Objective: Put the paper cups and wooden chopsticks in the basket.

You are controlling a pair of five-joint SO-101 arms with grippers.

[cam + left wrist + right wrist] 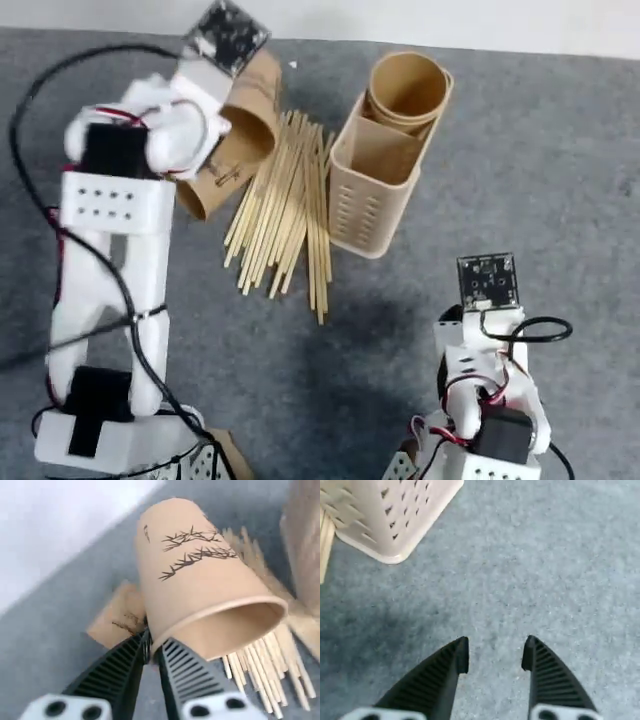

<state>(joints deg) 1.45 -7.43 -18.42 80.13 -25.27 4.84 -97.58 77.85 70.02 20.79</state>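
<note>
My left gripper point(152, 647) is shut on the rim of a tan paper cup point(200, 590) printed with dark twigs. The cup point(250, 110) is tilted on its side, its mouth over the edge of the chopstick pile. A second paper cup point(203, 190) lies on its side just beside it, partly behind my fingers point(117, 617). Wooden chopsticks point(285, 205) are spread on the grey mat between the cups and the beige basket point(372, 200). Stacked paper cups point(407, 88) stand in the basket's far compartment. My right gripper point(495, 655) hangs open over bare mat, short of the basket's corner point(385, 520).
The basket's near compartment point(380, 150) looks empty. Open grey mat lies in front of the basket and around the right arm point(490, 400). A pale wall edge point(450, 20) runs along the far side.
</note>
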